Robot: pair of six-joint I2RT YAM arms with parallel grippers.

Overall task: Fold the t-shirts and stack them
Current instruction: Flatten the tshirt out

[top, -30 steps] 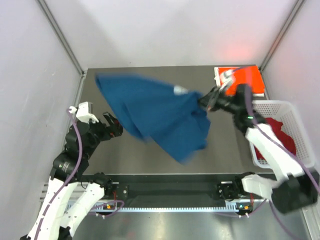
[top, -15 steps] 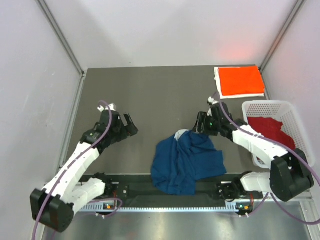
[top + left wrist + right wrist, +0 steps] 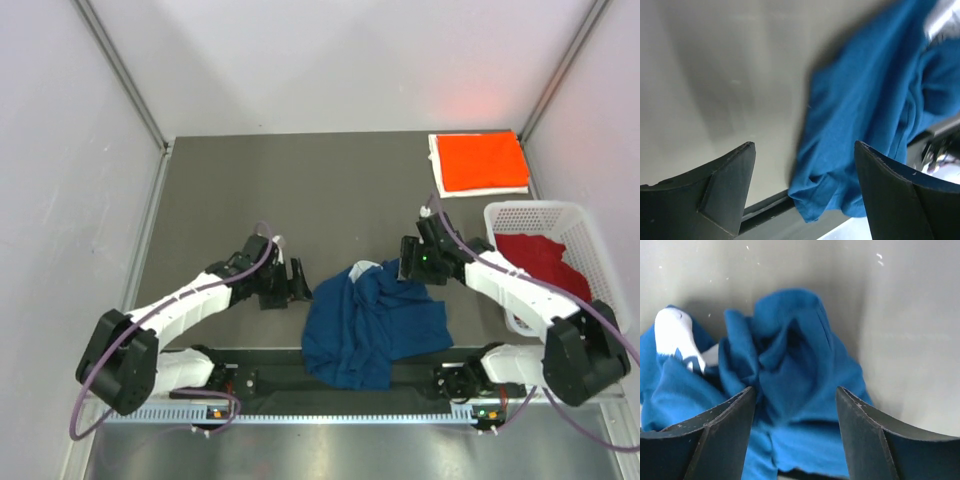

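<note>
Navy t-shirt lay crumpled at near edge of table, soft cloth deeply creased. Left gripper just beside it, right gripper over it; both jaws apart, empty. Likely best: pinch hem corners, spread flat. Beyond: dark red t-shirt in lattice basket; orange t-shirt folded square.

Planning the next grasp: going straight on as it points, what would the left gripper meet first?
Probably the crumpled blue cloth t-shirt, lying just ahead of the open left gripper; depth is unclear.
</note>
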